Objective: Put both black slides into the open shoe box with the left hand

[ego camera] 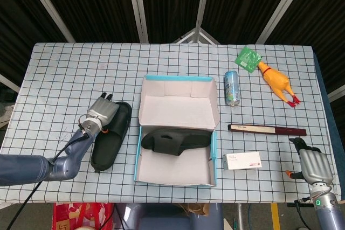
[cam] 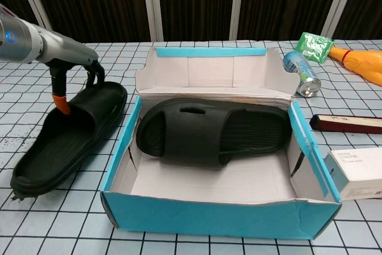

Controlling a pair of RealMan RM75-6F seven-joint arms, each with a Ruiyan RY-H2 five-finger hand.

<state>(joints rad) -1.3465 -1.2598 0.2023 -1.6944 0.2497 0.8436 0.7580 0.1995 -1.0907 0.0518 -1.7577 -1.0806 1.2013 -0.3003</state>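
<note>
box (ego camera: 178,173): 1 slide (cam: 212,131) already lying inside
slide 2 (ego camera: 110,136): just above the table, left of the box, long axis angled toward it
left hand (ego camera: 100,113): pinching slide 2's top end, so carry goes right
right hand (ego camera: 312,166): idle, far off, fingers curled I think

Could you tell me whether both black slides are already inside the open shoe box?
No, only one slide lies in the shoe box; the other slide is outside it, at the left hand.

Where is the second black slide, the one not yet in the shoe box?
In the head view, the second black slide is held just above the table left of the open shoe box, with the left robot hand at its strap.
</note>
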